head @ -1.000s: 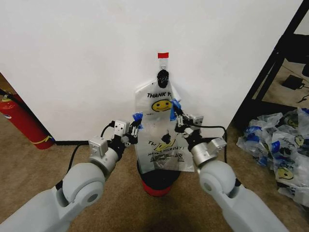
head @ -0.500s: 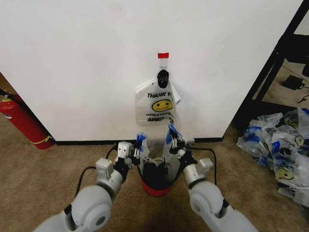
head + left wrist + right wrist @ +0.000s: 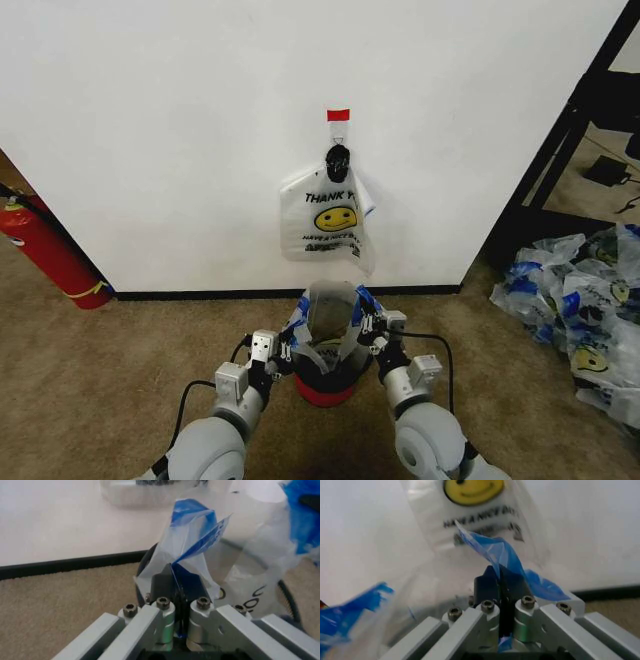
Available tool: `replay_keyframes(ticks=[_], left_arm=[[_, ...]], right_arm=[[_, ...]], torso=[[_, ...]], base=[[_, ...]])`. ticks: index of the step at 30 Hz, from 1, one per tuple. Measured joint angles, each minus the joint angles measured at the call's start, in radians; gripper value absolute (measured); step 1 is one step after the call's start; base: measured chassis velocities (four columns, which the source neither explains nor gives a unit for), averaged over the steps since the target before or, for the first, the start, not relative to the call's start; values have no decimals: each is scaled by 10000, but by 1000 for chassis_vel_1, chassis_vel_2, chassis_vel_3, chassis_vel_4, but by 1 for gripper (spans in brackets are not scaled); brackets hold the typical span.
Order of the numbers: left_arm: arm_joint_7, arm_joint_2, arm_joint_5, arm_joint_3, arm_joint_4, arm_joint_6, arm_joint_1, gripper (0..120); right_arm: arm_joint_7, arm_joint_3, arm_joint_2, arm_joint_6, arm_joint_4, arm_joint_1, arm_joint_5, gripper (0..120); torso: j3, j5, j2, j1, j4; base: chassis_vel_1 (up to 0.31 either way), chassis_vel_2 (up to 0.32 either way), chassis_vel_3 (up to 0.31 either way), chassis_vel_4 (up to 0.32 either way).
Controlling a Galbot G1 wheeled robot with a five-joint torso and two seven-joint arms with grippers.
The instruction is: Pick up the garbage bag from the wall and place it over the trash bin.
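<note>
The garbage bag (image 3: 328, 312) hangs open between my two grippers, low over the trash bin (image 3: 322, 378), a dark bin with a red base. My left gripper (image 3: 290, 338) is shut on the bag's blue-trimmed left handle (image 3: 197, 536), close to the bin's rim (image 3: 144, 568). On the other side, my right gripper (image 3: 361, 324) is shut on the blue right handle (image 3: 496, 553). The white wall (image 3: 180, 120) behind carries a hook with red tape (image 3: 338, 115), where an identical smiley bag (image 3: 325, 218) hangs, also seen from the right wrist (image 3: 472, 506).
A red fire extinguisher (image 3: 45, 250) leans at the wall on the left. To the right stands a black shelf frame (image 3: 560, 140), with a pile of similar bags (image 3: 580, 310) on the carpet. A black baseboard (image 3: 200, 294) runs along the wall's foot.
Both grippers have come down from beside the wall bag to the bin's height, carrying the held bag with them. Its mouth now spreads over the bin.
</note>
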Motion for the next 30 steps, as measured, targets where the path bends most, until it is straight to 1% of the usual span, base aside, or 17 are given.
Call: replay_keyframes(ticks=[4, 9, 10, 13, 16, 17, 20, 24, 30], left_arm=[[-122, 179, 31, -8, -146, 101, 159, 0], [-508, 440, -129, -152, -774, 585, 522, 0], [-508, 440, -129, -152, -774, 585, 522, 0], [-624, 541, -201, -188, -976, 819, 677, 0], [-766, 574, -213, -164, -992, 1002, 733, 0], [-766, 574, -213, -164, -992, 1002, 733, 0], [-870, 574, -318, -149, -1030, 1209, 846, 0], [-984, 503, -266, 58, -813, 1305, 1045, 0], [-1034, 503, -239, 105, -777, 1395, 1312, 0]], right_arm=[[290, 30, -165, -384, 334, -412, 9, 0], [691, 249, -636, -1162, 1199, -1155, 219, 0], [691, 249, -636, -1162, 1199, -1155, 219, 0], [878, 352, -902, -1629, 1578, -1428, 263, 0], [1270, 516, -1144, -2391, 1940, -1599, 315, 0], [1270, 516, -1144, -2391, 1940, -1599, 315, 0], [1526, 684, -1336, -2976, 2178, -1673, 429, 0], [1641, 602, -1313, -3314, 2055, -1703, 425, 0], [1744, 474, -1243, -3668, 1837, -1724, 316, 0]], torso=[[0, -2, 0, 0, 0], [0, 0, 0, 0, 0], [0, 0, 0, 0, 0], [0, -1, 0, 0, 0], [0, -2, 0, 0, 0], [0, -2, 0, 0, 0], [0, -1, 0, 0, 0], [1, -3, 0, 1, 1], [0, -1, 0, 0, 1]], base=[[0, 0, 0, 0], [0, 0, 0, 0], [0, 0, 0, 0], [0, 0, 0, 0], [0, 0, 0, 0], [0, 0, 0, 0], [0, 0, 0, 0], [0, 0, 0, 0], [0, 0, 0, 0]])
